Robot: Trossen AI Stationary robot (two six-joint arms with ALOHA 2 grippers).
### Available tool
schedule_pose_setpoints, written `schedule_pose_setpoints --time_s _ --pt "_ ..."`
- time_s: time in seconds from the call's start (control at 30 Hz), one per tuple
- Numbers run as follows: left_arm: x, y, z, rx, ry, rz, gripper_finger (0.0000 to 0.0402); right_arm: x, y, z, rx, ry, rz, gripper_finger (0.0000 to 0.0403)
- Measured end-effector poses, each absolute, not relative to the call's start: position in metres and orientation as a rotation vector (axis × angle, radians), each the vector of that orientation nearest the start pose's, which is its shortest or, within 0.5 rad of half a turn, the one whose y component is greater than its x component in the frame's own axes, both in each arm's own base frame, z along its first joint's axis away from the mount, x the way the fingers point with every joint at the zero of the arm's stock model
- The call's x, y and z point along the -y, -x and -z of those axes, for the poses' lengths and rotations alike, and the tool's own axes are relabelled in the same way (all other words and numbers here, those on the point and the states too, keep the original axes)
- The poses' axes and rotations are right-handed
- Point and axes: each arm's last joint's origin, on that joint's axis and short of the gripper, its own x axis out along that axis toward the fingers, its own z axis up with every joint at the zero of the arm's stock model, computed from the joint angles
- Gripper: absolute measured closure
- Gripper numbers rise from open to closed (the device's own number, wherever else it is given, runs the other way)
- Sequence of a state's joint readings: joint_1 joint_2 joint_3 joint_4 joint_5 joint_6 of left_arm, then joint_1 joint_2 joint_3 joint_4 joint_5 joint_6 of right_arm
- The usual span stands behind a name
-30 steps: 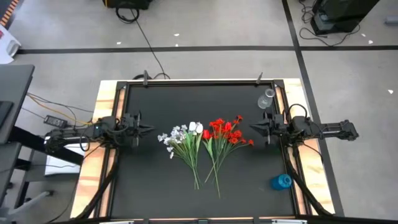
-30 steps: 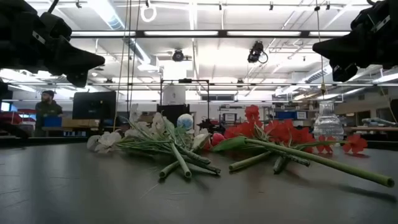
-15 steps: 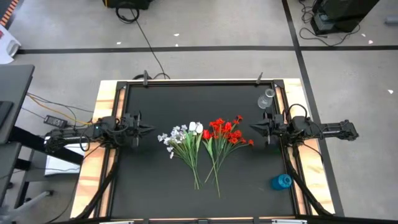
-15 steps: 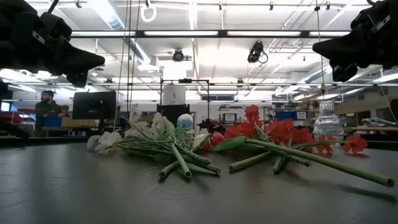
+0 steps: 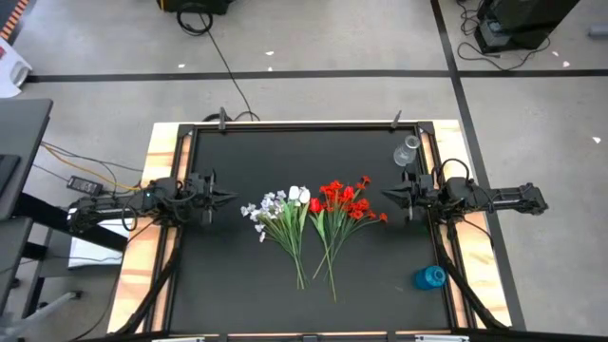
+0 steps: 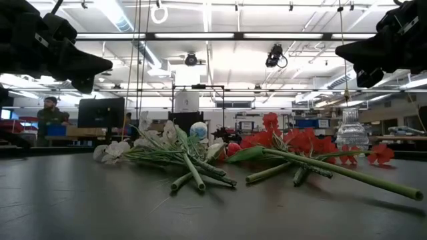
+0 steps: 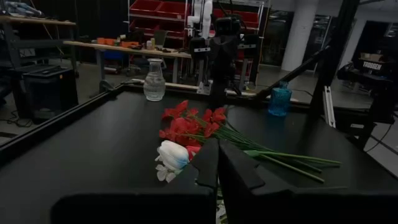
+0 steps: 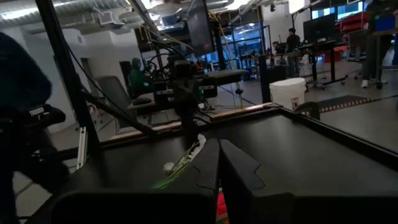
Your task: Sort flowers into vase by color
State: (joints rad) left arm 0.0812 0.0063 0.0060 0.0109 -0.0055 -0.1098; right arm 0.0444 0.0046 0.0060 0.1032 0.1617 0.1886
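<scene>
Red flowers (image 5: 344, 201) and white flowers (image 5: 277, 209) lie side by side mid-bench (image 5: 247, 285). No sorting has begun. Left tool (image 5: 228, 198) and right tool (image 5: 388, 198) wait at the sides, pressed together, empty. Next, one must spread and pinch a stem for the clear vase (image 5: 408, 152) or blue vase (image 5: 429, 277).

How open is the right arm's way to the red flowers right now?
Probably open, yes. The right gripper, shut and empty, hangs above the table beside the red flowers, with only bare black table top between them. The clear vase and blue vase stand off that line.
</scene>
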Motion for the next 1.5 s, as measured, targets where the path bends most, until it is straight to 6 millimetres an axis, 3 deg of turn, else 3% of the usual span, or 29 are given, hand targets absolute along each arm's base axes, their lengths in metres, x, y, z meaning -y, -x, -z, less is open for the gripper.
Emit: schedule_pose_setpoints --time_s 1.3,1.5 --pt "-0.0081 -0.0974 -0.1662 0.016 0.110 -0.086 0.0384 0.0004 -0.0968 -0.1752 0.115 -0.199 0.107 0.0380" --pt "-0.0124 -0.0962 -0.1747 0.126 0.226 -0.227 0.0384 0.0004 -0.0966 -0.1775 0.140 -0.221 0.104 0.0380"
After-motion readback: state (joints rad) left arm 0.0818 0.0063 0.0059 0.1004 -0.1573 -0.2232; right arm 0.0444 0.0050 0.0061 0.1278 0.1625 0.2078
